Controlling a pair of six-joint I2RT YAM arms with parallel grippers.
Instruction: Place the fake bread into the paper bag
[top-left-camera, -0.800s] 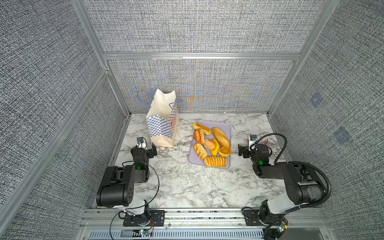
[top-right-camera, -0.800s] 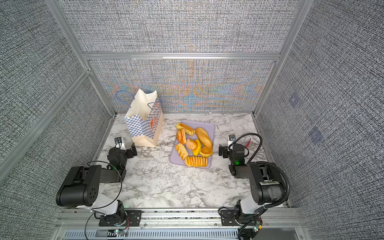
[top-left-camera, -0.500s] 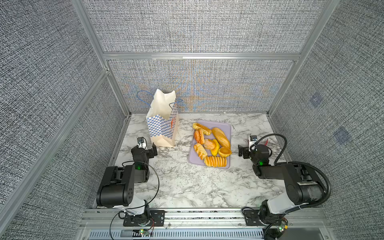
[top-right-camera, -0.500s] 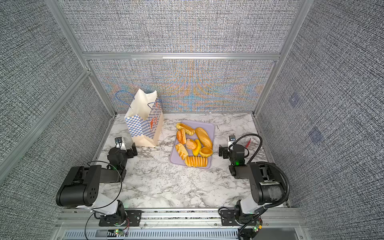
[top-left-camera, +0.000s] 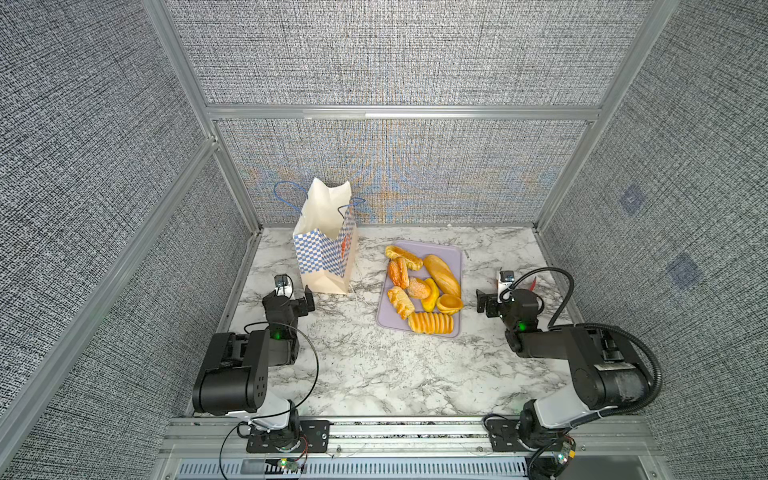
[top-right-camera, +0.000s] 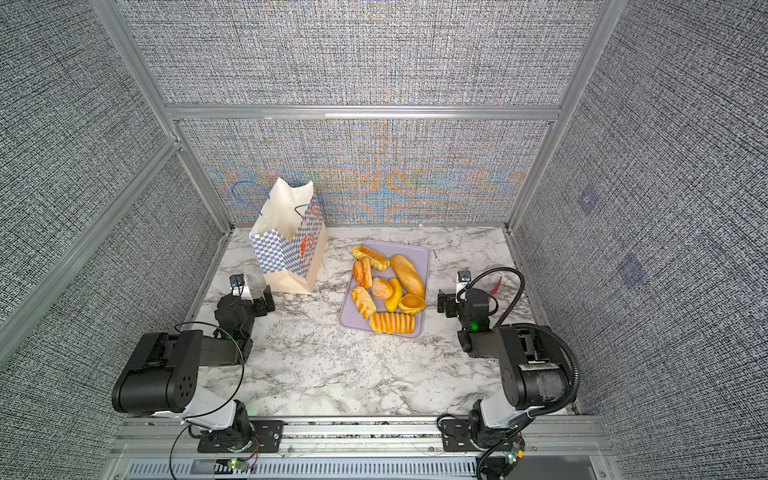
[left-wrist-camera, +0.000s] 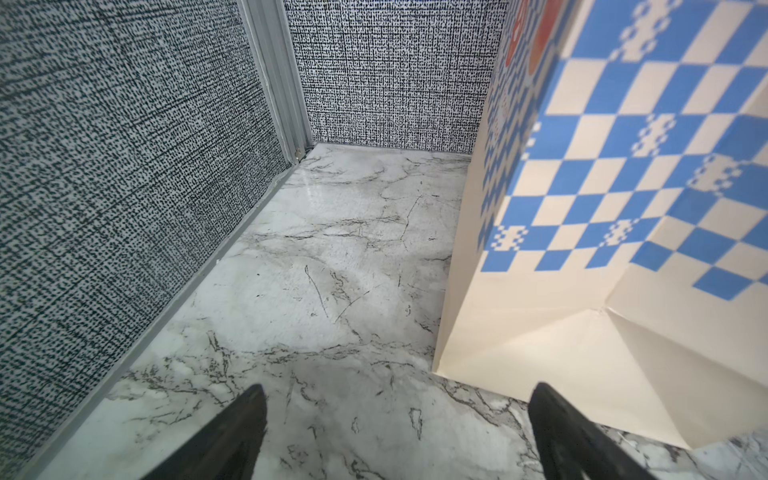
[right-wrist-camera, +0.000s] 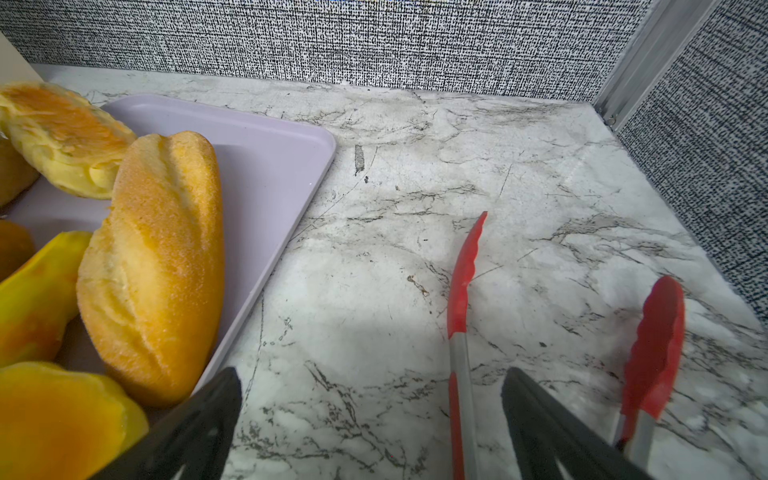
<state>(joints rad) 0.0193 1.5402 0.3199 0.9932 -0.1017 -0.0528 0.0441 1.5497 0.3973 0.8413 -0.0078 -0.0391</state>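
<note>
Top views: no movement since the preceding frames, so loading not yet started. Both spread wide and empty: left gripper (top-left-camera: 289, 296), right gripper (top-left-camera: 505, 300). On lavender tray (top-left-camera: 455, 258), near upright paper bag (top-left-camera: 323, 266): fake bread (top-left-camera: 417, 288). Surface: marble tabletop (top-left-camera: 374, 374), glossy, veined; room: grey woven walls (top-left-camera: 395, 54) on three sides.

The left arm (top-left-camera: 245, 365) is looking big, black and boxy. Its white bottom part (top-left-camera: 272, 409) is sitting on a black plate (top-left-camera: 318, 436) with small screws. A tiny green light (top-left-camera: 275, 333) is glowing on it, and a thin black cable (top-left-camera: 314, 365) is looping beside it. The right arm (top-left-camera: 582, 353) is looking much the same and is glowing green too, but a thick ribbed black hose (top-left-camera: 656, 374) is curling round it. Each wrist is carrying a small white camera (top-left-camera: 282, 284). The left gripper (left-wrist-camera: 397, 390) and the right gripper (right-wrist-camera: 372, 372) are showing black pointed fingers (left-wrist-camera: 232, 432).
</note>
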